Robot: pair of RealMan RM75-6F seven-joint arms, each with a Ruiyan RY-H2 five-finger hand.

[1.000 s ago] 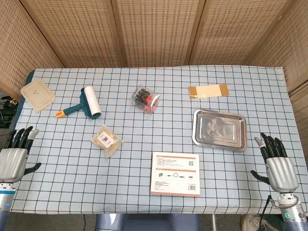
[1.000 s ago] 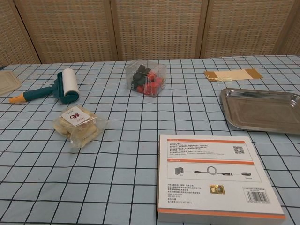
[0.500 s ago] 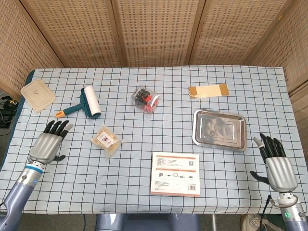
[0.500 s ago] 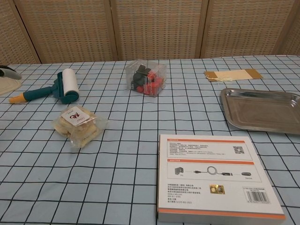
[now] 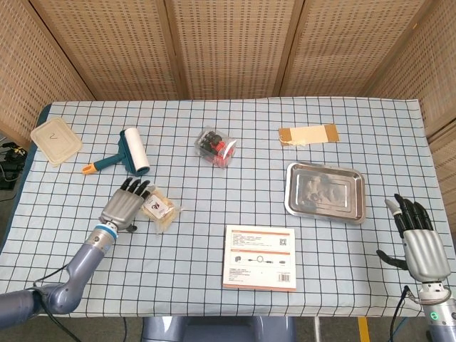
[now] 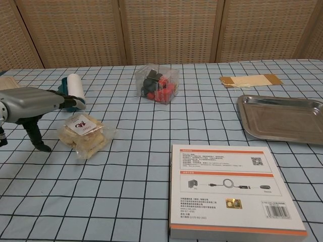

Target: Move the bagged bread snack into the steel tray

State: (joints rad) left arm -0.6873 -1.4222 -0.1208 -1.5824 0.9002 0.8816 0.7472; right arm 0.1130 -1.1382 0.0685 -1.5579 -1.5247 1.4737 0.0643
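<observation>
The bagged bread snack (image 5: 160, 209) (image 6: 85, 134), a clear bag with a white and red label, lies on the checked cloth left of centre. My left hand (image 5: 123, 204) (image 6: 34, 104) hovers just to its left, fingers stretched out flat towards the bag and holding nothing; whether they touch it I cannot tell. The steel tray (image 5: 325, 192) (image 6: 282, 120) sits bare at the right. My right hand (image 5: 416, 239) hangs off the table's front right corner, fingers apart, nothing in it; the chest view does not show it.
A lint roller (image 5: 127, 152) (image 6: 71, 89) lies behind the left hand. A clear box of red and dark pieces (image 5: 216, 147) (image 6: 158, 83) stands mid-table, and a white boxed product (image 5: 261, 256) (image 6: 230, 188) lies at the front. A tan card (image 5: 308, 134) and a lid (image 5: 55, 140) sit at the back.
My left hand has swung in from the table's left edge towards the centre and now sits beside the bread bag. The right hand has barely moved. The bag has not moved.
</observation>
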